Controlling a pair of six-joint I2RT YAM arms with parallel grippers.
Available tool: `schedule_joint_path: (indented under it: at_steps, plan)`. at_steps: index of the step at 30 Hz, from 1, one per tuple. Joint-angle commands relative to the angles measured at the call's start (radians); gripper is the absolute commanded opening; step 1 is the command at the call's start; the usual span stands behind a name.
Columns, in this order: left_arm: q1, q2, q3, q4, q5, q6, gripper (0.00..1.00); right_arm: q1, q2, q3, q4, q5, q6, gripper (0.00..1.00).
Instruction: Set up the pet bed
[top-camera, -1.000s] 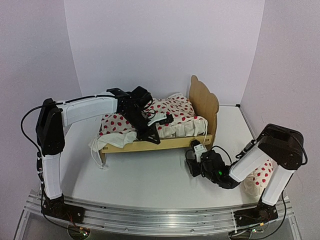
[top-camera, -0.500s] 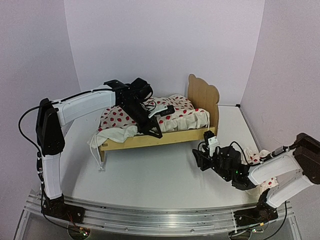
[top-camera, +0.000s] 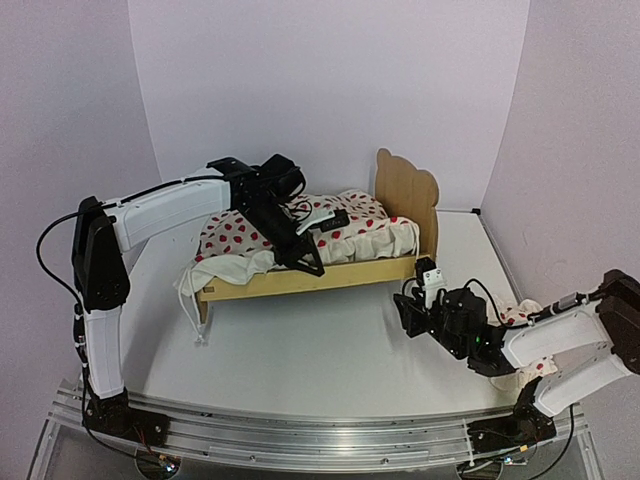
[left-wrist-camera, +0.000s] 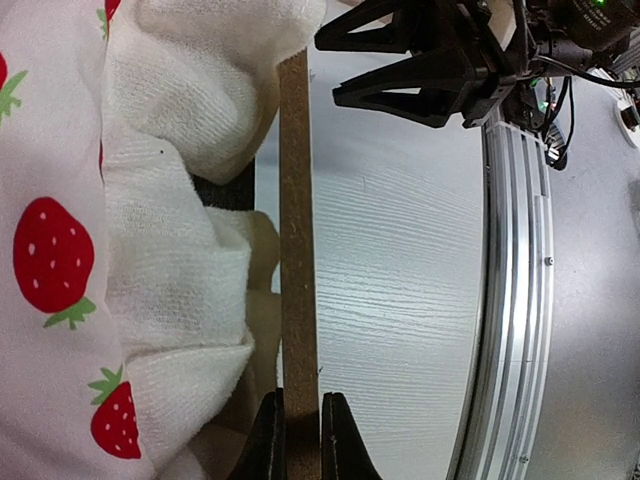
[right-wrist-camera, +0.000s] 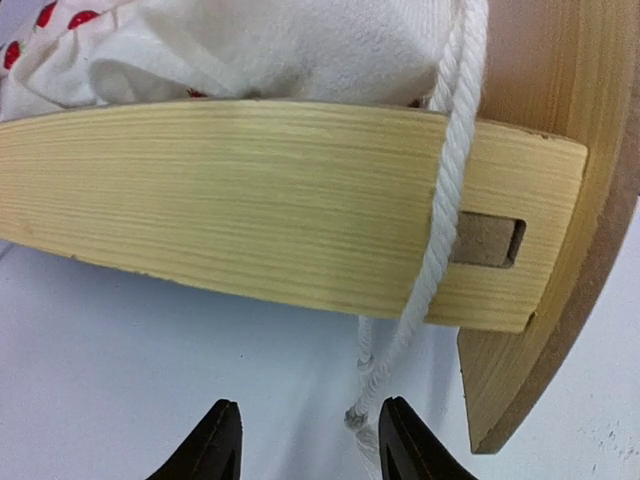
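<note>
The pet bed (top-camera: 310, 279), a light plywood frame with a bear-ear headboard (top-camera: 405, 192), stands mid-table with the white red-dotted duvet (top-camera: 340, 225) heaped on it. My left gripper (top-camera: 306, 262) is shut on the bed's near side rail (left-wrist-camera: 297, 220); its fingertips pinch the rail's edge in the left wrist view (left-wrist-camera: 297, 420). My right gripper (top-camera: 408, 312) is open and empty, low over the table just in front of the headboard end. In the right wrist view (right-wrist-camera: 308, 430) it faces the side rail (right-wrist-camera: 230, 200), with a white cord (right-wrist-camera: 440, 250) hanging between its fingers.
A small red-dotted pillow (top-camera: 512, 313) lies on the table behind my right arm. Another white cord (top-camera: 196, 322) hangs off the bed's foot end. The metal base rail (top-camera: 300, 435) runs along the near edge. White walls close the back and sides.
My right arm has swung right and risen, and its gripper shifted right along the bed toward the headboard. The bed, held by my left gripper, moved slightly up.
</note>
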Motion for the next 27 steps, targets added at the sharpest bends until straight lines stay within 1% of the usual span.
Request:
schedule_joint_path:
  at_steps: [1,3,8,13,16,20,22,24,25,27]
  plan:
    - [-0.011,-0.104,0.091,0.077,0.104,0.017,0.0,-0.015,0.073,0.095,0.012,0.061,-0.022,0.42]
    - [-0.011,-0.106,0.092,0.078,0.109,0.015,0.0,-0.03,0.092,0.111,0.021,0.081,-0.012,0.4]
    - [-0.011,-0.111,0.089,0.077,0.117,0.013,0.0,-0.071,0.146,0.147,0.056,0.072,0.0,0.37]
    - [-0.01,-0.113,0.092,0.082,0.134,0.002,0.0,-0.108,0.221,0.166,0.121,0.04,0.048,0.28]
    - [-0.01,-0.115,0.092,0.082,0.146,-0.01,0.0,-0.122,0.265,0.18,0.149,0.013,0.074,0.2]
    - [-0.01,-0.118,0.086,0.083,0.147,-0.019,0.0,-0.13,0.274,0.175,0.155,-0.002,0.101,0.01]
    - [-0.006,-0.123,0.074,0.092,0.132,-0.027,0.0,-0.133,0.256,0.152,0.153,-0.033,0.111,0.0]
    - [0.009,-0.127,0.051,0.11,0.11,-0.039,0.0,-0.133,0.223,0.12,0.126,-0.081,0.133,0.0]
    - [0.021,-0.128,0.039,0.121,0.098,-0.044,0.0,-0.133,0.195,0.112,0.079,-0.1,0.155,0.0]
    - [0.055,-0.123,0.024,0.137,0.076,-0.051,0.0,-0.133,0.128,0.115,-0.103,-0.14,0.202,0.0]
